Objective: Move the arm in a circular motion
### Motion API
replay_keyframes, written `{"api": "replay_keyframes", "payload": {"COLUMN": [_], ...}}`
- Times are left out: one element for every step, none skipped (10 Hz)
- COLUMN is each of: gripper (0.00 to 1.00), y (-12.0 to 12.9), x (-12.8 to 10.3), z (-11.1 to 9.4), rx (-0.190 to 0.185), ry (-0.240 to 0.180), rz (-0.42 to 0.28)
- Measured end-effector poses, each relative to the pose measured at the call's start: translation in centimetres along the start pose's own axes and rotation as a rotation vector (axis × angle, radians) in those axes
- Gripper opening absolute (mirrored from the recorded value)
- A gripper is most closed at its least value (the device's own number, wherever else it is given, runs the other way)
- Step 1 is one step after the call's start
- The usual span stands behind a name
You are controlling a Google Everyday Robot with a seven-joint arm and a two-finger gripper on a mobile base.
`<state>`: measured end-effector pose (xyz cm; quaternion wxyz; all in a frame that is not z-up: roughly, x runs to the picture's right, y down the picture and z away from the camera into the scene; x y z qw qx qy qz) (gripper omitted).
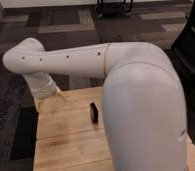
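Observation:
The glossy white arm (136, 95) fills the right half of the camera view. Its thick tube segment with small dark dots (66, 59) reaches left to a rounded joint (22, 54), then bends down. The translucent yellowish gripper (57, 94) sits at its tip, low over the far left corner of the wooden table (66, 132). Most of the gripper is hidden behind the wrist segment.
A small black upright object (94, 111) stands on the table next to the arm's big near segment. The arm hides the table's right side. Grey patterned carpet (56, 25) lies around. A black cart (113, 7) stands at the back and dark furniture (193, 45) at the right.

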<state>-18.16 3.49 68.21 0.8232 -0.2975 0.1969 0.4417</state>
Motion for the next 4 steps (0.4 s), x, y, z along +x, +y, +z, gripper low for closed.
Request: {"api": "replay_keyframes", "payload": {"gripper": [0.65, 0.65, 0.65, 0.65], "y": [-3.0, -6.9, -8.5, -8.9], "x": [-1.4, -2.4, -2.8, -3.0], "z": [0.3, 0.7, 0.9, 0.9], "rx": [-0.012, -0.040, -0.058, -0.066], "ry": [-0.013, -0.022, -0.028, -0.033], "rz": [0.022, 0.079, 0.112, 0.122]}}
